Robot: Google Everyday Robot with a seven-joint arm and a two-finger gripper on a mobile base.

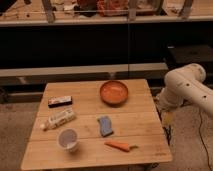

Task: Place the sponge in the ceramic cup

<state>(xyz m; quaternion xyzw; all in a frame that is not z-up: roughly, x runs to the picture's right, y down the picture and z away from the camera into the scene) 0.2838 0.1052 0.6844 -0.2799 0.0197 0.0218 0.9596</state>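
The sponge point(105, 126) is a small flat blue-grey pad lying near the middle of the wooden table point(140, 115). To its lower left, near the front edge, the ceramic cup point(68, 139) stands upright, white with a pale lavender inside. The white arm point(186, 86) reaches in from the right. Its gripper point(167, 120) hangs just off the table's right edge, well apart from both sponge and cup.
A wide orange bowl point(114, 92) sits at the back of the table. A black-and-white flat box point(60, 101) and a pale lying bottle point(59, 119) are on the left. A carrot point(120, 146) lies at the front. Dark shelving point(100, 45) stands behind.
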